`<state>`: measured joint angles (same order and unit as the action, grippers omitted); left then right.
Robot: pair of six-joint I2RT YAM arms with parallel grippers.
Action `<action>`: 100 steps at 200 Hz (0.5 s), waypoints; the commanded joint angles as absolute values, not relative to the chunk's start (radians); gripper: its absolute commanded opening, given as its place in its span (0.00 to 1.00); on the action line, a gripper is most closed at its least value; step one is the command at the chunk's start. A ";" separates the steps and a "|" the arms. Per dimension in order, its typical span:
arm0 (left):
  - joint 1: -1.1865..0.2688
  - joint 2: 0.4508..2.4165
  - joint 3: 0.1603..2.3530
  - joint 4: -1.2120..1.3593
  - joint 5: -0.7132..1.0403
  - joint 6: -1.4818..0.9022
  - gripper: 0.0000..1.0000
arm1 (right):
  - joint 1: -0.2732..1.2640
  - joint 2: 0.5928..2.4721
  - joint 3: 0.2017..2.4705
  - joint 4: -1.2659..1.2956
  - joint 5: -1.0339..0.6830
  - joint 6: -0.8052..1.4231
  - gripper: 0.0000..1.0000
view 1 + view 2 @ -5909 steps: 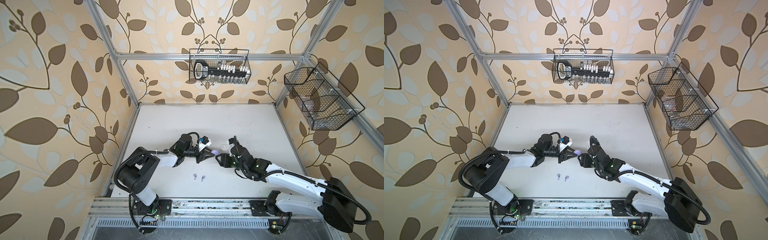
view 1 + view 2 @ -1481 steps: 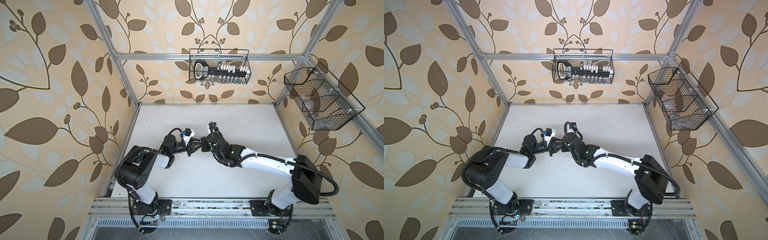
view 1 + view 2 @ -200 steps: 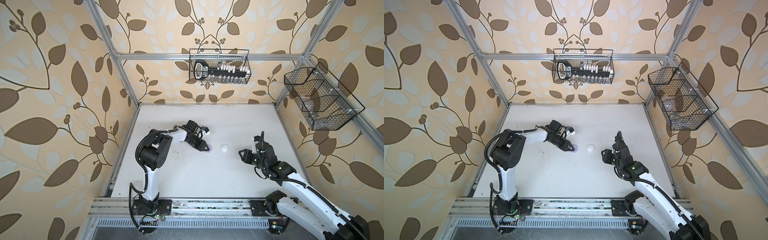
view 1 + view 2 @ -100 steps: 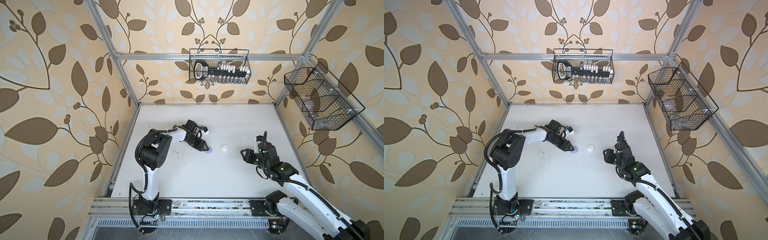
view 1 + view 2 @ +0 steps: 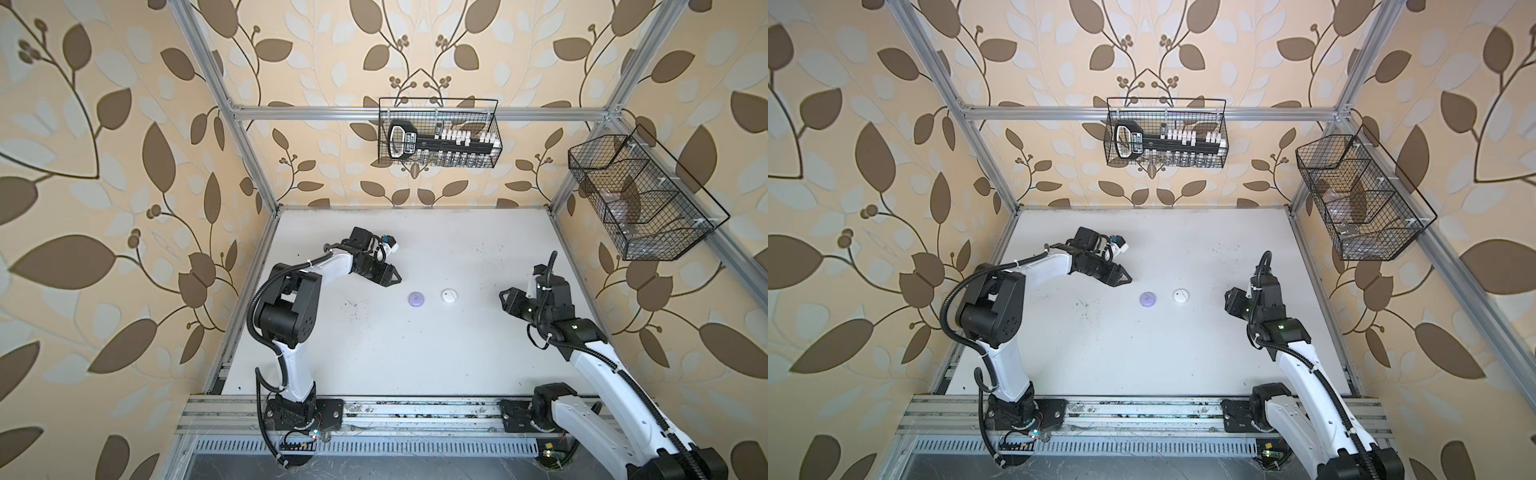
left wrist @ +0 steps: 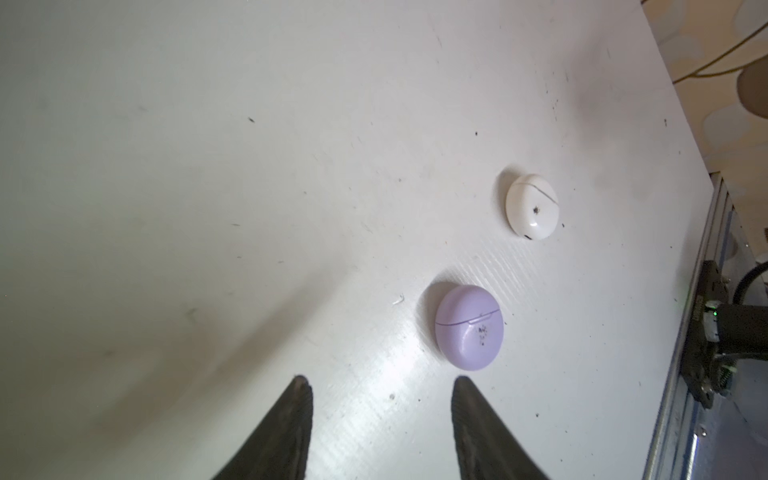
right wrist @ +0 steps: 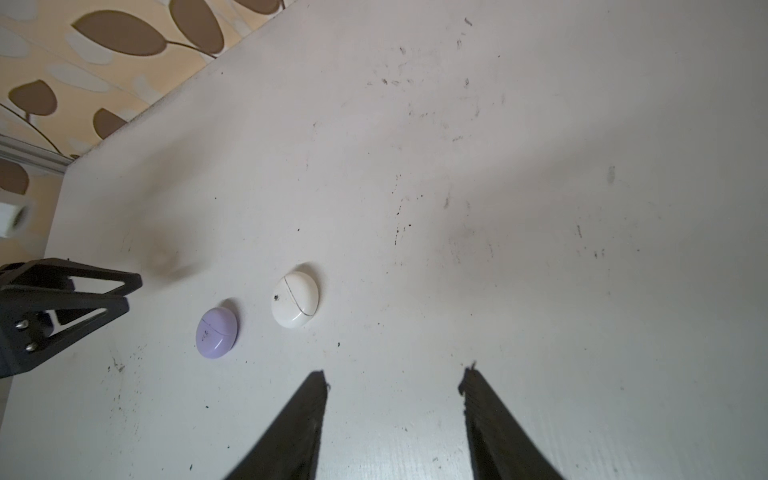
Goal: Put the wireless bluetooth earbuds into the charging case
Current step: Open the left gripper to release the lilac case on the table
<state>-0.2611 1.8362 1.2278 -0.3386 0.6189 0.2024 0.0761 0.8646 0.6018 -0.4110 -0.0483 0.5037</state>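
Jaws of the left gripper [image 6: 380, 380] stand apart and empty near the closed lilac charging case [image 5: 416, 299], while the right gripper [image 7: 395, 374], also spread and empty, is well apart from that case, beyond the closed white charging case [image 5: 449, 295] just beside it.

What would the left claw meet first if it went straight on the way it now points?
Probably the closed lilac case: it lies just ahead of the left claw, in line with one finger rather than the gap. Its height is unclear.
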 commanded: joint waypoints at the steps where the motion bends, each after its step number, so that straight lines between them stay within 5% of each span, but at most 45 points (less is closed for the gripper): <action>1: -0.208 1.726 1.198 -0.312 0.615 0.216 0.57 | 0.016 0.887 0.646 -0.395 -0.123 0.447 0.62; 32: -0.134 1.644 1.144 -0.276 0.617 0.230 0.59 | -0.055 0.926 0.667 -0.361 -0.185 0.423 0.75; 51: -0.097 1.585 1.084 -0.229 0.606 0.224 0.71 | -0.078 0.946 0.674 -0.337 -0.197 0.428 0.85; 71: -0.066 1.523 1.016 -0.168 0.578 0.200 0.73 | -0.085 0.973 0.693 -0.328 -0.193 0.429 0.90; 78: -0.055 1.503 0.990 -0.143 0.568 0.183 0.77 | -0.085 0.982 0.701 -0.327 -0.184 0.429 0.91; 84: -0.048 1.488 0.970 -0.125 0.561 0.172 0.98 | -0.087 0.988 0.706 -0.325 -0.176 0.431 0.91; 100: -0.029 1.457 0.926 -0.092 0.532 0.147 0.99 | -0.091 1.003 0.716 -0.318 -0.154 0.430 0.92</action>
<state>-0.0517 1.5314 0.9730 -0.1875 0.5747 0.1841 -0.0818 0.9859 0.6746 -0.3443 -0.1680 0.4438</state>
